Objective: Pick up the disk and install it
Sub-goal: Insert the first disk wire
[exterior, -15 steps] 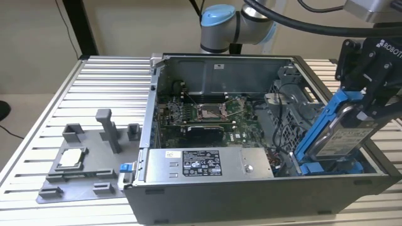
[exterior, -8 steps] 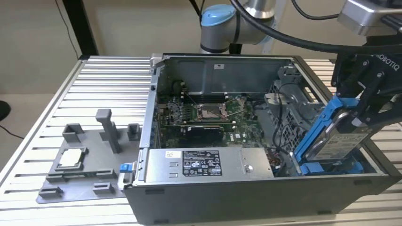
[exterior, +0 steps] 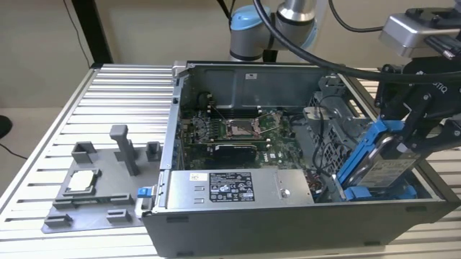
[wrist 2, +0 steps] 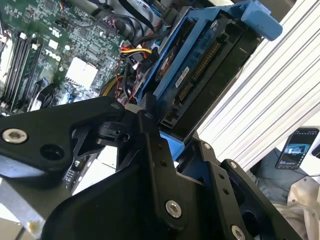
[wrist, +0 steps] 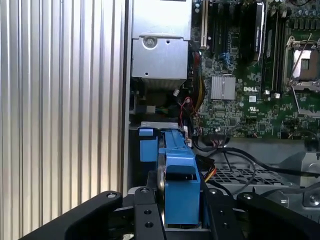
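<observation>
Disk [exterior: 385,167], tilted, is clamped in the hand [exterior: 407,147], its lower end inside the computer case [exterior: 288,226].

— Appearance of the disk [exterior: 389,166]?
— I recorded silver metal, a white label on its face and blue rails along its edges.
— Pose?
— I noted it steeply tilted, lower end down inside the open computer case [exterior: 238,232], at the exterior view's right.

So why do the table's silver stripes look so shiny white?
Light glares off the ribbed table in the second wrist view, washing it nearly white; in the first wrist view a patch of it glows while the disk shows vivid blue rails; the exterior view is lit evenly.
</observation>
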Robot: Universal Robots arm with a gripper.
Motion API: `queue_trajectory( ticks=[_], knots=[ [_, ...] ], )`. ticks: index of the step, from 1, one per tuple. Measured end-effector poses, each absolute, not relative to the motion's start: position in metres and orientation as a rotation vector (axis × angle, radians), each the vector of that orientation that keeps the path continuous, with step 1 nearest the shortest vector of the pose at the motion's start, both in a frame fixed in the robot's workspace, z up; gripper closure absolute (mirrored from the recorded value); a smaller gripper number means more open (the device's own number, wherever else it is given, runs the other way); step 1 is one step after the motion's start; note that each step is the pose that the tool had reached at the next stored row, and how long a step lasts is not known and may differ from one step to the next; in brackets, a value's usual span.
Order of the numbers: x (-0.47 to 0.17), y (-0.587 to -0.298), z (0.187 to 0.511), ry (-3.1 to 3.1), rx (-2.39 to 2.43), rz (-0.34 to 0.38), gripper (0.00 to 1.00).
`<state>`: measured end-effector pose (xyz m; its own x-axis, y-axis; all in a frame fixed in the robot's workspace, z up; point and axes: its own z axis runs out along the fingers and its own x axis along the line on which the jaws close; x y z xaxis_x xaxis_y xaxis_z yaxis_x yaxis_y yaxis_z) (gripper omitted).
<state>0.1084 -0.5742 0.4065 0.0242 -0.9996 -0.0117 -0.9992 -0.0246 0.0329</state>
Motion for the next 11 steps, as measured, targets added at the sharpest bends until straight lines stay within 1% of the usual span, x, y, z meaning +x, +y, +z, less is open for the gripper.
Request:
queue_trajectory(
  ticks=[4, 11],
  knots=[
    [0.1084, -0.5742, 0.4008, -2.183, 2.237, -0.049, 1.00],
    [0.1084, -0.5742, 0.4004, -2.183, 2.237, -0.049, 1.00]
  ],
)
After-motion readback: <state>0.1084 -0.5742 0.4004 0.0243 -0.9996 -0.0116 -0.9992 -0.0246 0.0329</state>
